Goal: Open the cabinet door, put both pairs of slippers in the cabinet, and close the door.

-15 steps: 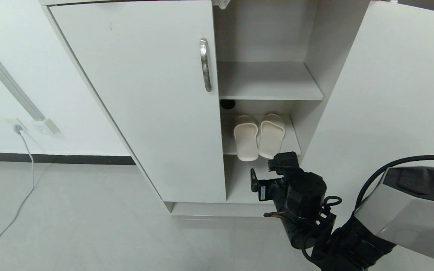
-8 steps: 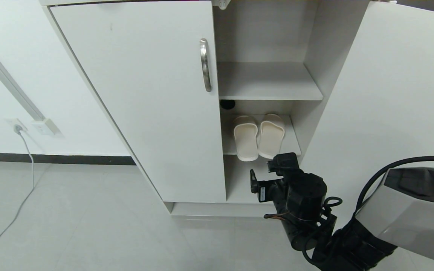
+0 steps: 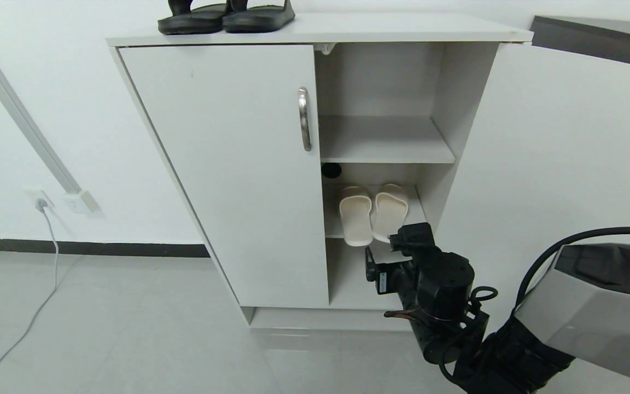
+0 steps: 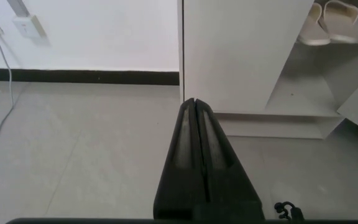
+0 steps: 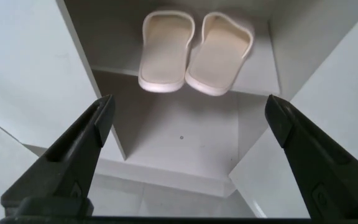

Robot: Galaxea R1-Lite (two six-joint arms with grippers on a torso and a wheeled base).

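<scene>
White cabinet (image 3: 391,26), right door (image 3: 555,153) swung open: cream slippers (image 3: 372,213) inside, black slippers (image 3: 227,16) on top.
Left hand (image 4: 194,112), fingers pressed together, hangs low over the grey floor (image 4: 86,155), facing the closed left door (image 3: 227,164). Right hand (image 5: 189,107), fingers spread wide and holding nothing, sits before the open compartment, just below the cream pair. These 2 lie side by side on the lower shelf (image 3: 419,210), ends at its front edge. Farther up, the 2 black slippers rest side by side on the cabinet top, above the closed door.
</scene>
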